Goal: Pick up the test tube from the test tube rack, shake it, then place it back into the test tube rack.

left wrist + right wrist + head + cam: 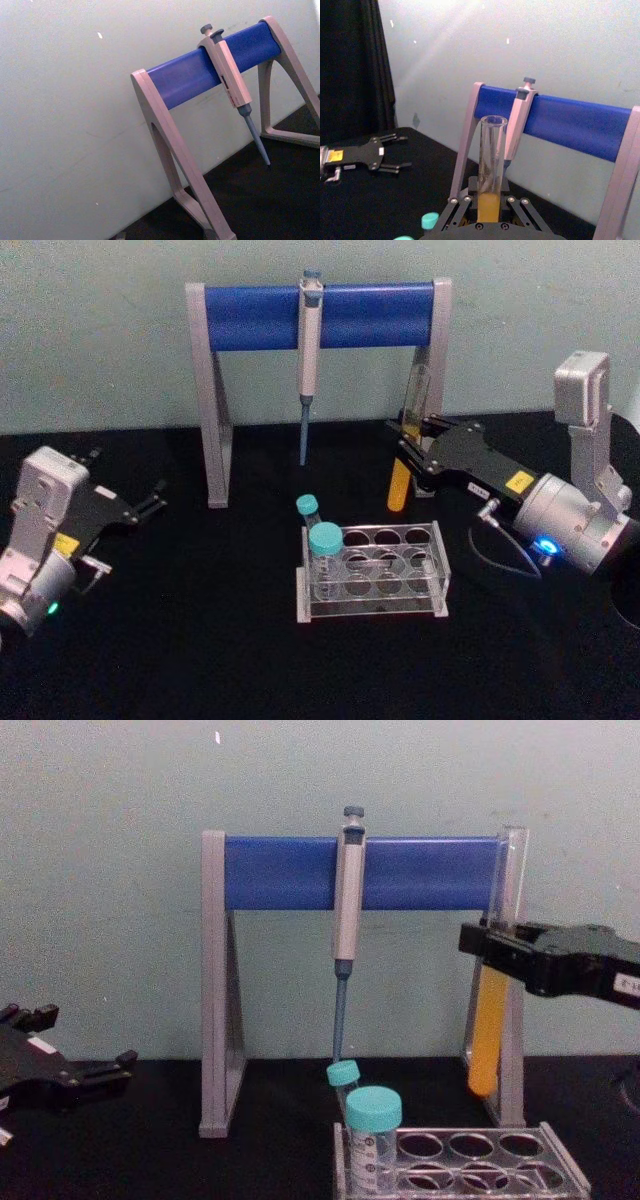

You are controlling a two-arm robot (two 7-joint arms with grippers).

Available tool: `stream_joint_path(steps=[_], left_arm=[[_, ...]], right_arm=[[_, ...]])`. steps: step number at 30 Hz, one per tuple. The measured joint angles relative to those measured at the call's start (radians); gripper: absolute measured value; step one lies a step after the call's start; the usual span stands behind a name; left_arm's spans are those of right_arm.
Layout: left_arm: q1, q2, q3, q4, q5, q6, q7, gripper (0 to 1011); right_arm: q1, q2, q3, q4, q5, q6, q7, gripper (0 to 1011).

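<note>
One test tube (399, 490) within right claw (408, 450)

A small lab setup.
A pipette (309, 345) hung on a grey-and-blue stand (250, 316) against a pale wall (100, 330). On the black table (200, 660) before it stood a clear rack (400, 585) with two teal capped tubes (324, 538), and a glass tube (399, 490) of orange liquid was nearby.

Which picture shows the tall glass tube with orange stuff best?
The chest view: the tall clear glass test tube with orange liquid shows side-on, nearly full length, held by the right pincer. The head view shows mostly its orange bottom; the right wrist view its open top.
</note>
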Motion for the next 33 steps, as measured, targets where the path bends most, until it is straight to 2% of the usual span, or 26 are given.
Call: stream_joint_path(steps=[5, 14, 33], left_arm=[[0.0, 0.0, 0.0, 0.0, 0.0, 0.0, 0.0, 1001], [0.0, 0.0, 0.0, 0.0, 0.0, 0.0, 0.0, 1001], [0.0, 0.0, 0.0, 0.0, 0.0, 0.0, 0.0, 1001]], right_arm=[[-0.045, 0.019, 0.006, -0.049, -0.005, 0.007, -0.018, 238], [-0.092, 0.031, 0.021, -0.081, -0.017, 0.016, -0.045, 238], [-0.107, 0.023, 0.04, -0.063, -0.041, 0.018, -0.06, 238]])
